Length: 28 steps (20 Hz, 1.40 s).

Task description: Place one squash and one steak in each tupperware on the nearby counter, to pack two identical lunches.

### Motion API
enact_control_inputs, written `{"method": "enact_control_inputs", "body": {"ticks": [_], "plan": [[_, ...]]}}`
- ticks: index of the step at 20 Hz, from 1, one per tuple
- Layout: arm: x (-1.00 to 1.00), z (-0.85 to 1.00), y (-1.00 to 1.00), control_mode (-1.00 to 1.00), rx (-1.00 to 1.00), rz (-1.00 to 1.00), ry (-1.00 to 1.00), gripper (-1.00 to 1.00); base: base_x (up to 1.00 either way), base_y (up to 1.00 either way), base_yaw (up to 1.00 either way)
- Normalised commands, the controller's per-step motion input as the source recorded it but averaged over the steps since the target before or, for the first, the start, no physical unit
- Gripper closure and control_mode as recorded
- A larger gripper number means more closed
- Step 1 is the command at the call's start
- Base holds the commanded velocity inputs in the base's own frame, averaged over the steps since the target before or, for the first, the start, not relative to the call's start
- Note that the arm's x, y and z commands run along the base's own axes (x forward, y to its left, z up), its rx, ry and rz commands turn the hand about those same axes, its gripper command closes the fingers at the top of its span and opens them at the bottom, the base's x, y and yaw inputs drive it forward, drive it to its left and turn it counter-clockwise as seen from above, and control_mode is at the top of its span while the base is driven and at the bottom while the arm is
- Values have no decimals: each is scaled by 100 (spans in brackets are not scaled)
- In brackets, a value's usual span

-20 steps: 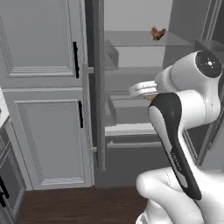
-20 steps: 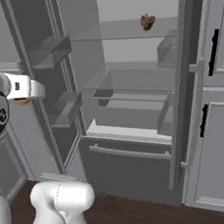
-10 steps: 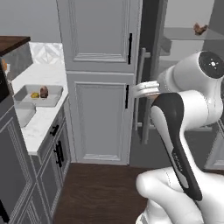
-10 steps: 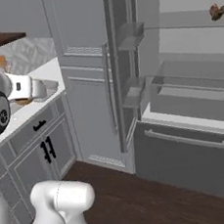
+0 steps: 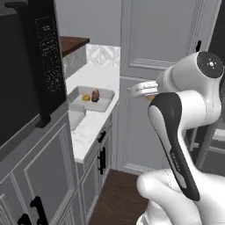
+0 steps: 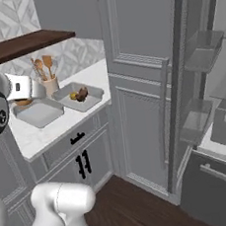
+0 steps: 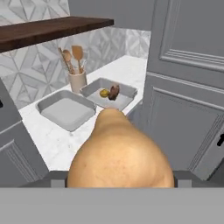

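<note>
We see the end effector (image 7: 120, 181) clamped around an orange squash (image 7: 120, 153), carried in the air short of the desk (image 7: 65, 135). Beyond it on the desk sit one bare tupperware (image 7: 65, 109) and a second tupperware (image 7: 109, 97) holding a yellow squash (image 7: 104, 92) beside a steak (image 7: 114, 92). Farthest back, a utensil cup (image 7: 78, 80) stands under the wooden shelf (image 7: 48, 29), and tall cabinet doors (image 7: 188, 87) flank the desk's right side.

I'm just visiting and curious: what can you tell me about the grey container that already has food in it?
The filled tupperware is a shallow grey rectangular tray with rounded corners, sloping walls and no lid, plastic by its look. It sits flat on the white marble-look counter, beside a matching tray and a beige utensil cup. Inside lie a small yellow squash and a dark reddish-brown steak, close together.
</note>
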Motion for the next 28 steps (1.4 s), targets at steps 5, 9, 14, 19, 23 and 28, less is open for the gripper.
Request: {"method": "enact_control_inputs", "body": {"ticks": [5, 9, 14, 19, 23, 28], "plan": [[0, 0, 0, 100, 0, 0, 0, 100, 100, -1, 25], [0, 0, 0, 100, 0, 0, 0, 100, 85, 0, 29], [0, 0, 0, 100, 0, 0, 0, 100, 60, 27, 40], [0, 0, 0, 100, 0, 0, 0, 100, 39, 5, 39], [0, 0, 0, 100, 0, 0, 0, 100, 20, -12, 35], [0, 0, 0, 100, 0, 0, 0, 100, 40, 0, 36]]}}
